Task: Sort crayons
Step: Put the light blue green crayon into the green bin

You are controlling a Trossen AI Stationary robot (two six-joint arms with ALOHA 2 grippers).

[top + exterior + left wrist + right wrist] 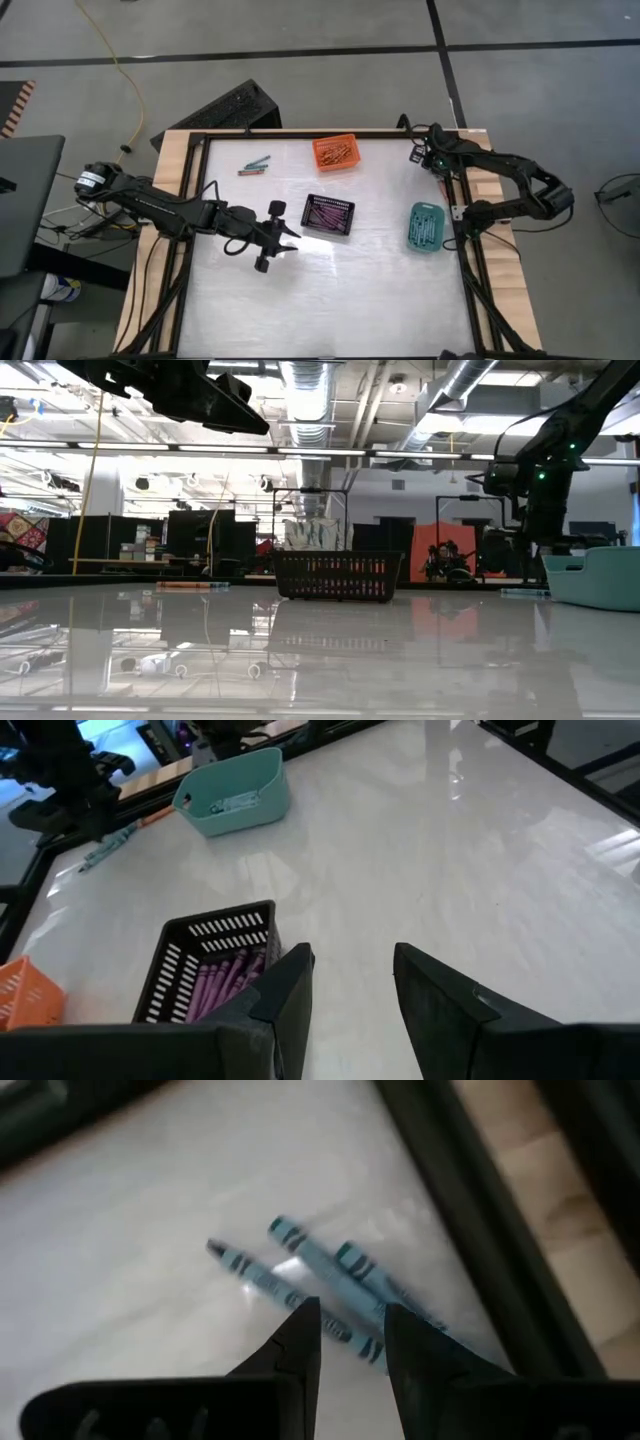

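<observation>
Three teal-blue crayons (300,1275) lie flat on the white table at its far right corner, beside the dark frame rail. My right gripper (352,1342) points steeply down over their near ends, open by a narrow gap, with nothing between its fingers. My left gripper (352,990) hovers open and empty above the table's middle, just left of the black basket (328,213), which holds purple crayons (225,985). Two or three loose crayons (255,166), red and teal, lie at the far left.
An orange basket (335,152) with orange crayons stands at the far middle. A teal basket (425,225) stands by the right edge, near my right arm. A dark frame rail (470,1230) borders the table. Bare tabletop stretches across the near half (330,310).
</observation>
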